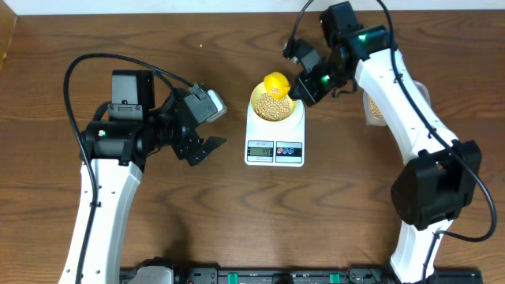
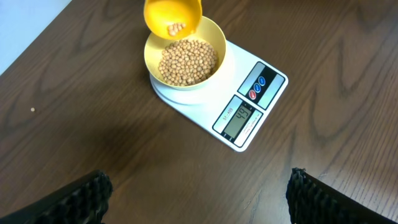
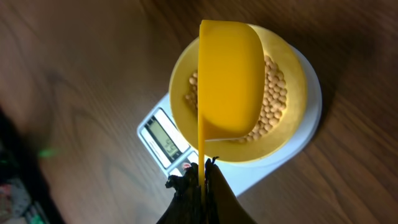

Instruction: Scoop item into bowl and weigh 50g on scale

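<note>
Overhead view shows the scale (image 1: pixel 274 136) at the middle of the table, its long axis running from 12 to 6 o'clock, with the display and the three buttons at the 6 o'clock end; the bowl (image 1: pixel 255 103) stands on the platform at the 12 o'clock end and is well filled with beans (image 1: pixel 274 110). A yellow scoop (image 1: pixel 276 83) hangs over the bowl's 12 o'clock rim; its long axis lies about from 3 to 9 o'clock, with the cup toward 9. The right gripper (image 3: pixel 202 186) is clamped tight on the thin handle. In the right wrist view the scoop is turned on its edge above the beans; in the left wrist view its mouth faces the bowl and a few beans are inside. The left gripper (image 2: pixel 199 185) stands at 9 o'clock from the scale, apart from it, jaws wide and holding nothing. At 3 o'clock a container of beans (image 1: pixel 368 102) is mostly hidden behind the right arm; the display digits are too small to read surely.
</note>
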Tool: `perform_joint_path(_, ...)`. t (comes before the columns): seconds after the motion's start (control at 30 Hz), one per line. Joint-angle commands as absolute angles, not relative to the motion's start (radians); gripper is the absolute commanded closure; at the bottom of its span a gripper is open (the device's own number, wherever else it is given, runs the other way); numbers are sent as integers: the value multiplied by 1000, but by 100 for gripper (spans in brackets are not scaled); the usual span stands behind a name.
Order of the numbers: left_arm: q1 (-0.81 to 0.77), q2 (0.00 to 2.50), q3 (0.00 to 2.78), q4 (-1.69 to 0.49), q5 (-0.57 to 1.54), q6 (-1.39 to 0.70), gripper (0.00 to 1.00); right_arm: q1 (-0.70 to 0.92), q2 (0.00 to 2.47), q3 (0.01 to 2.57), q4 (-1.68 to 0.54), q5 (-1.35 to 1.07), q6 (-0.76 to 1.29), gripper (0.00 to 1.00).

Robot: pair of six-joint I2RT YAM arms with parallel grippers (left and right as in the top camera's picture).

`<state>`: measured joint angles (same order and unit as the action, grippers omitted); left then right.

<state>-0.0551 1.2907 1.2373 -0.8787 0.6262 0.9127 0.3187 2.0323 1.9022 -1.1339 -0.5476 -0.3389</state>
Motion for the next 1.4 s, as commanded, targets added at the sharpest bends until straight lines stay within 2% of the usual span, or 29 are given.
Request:
perform_joint_path(0.0,-51,1298,1230,-881,639,903,8,274,2000,1911,-1132,-676,-308,99)
perform_joint_path(0.43,-51,1298,1230,-881,639,903,8,218,2000,1911,-1129,-721,-308,99)
perform_joint_path(1.03,-51,1298,1230,-881,639,903,8,385,2000,1911,-1124,-313,-308,99)
perform_joint_path(1.37,-51,1298,1230,-881,639,903,8,410,2000,1911,-1109,-268,-312,99)
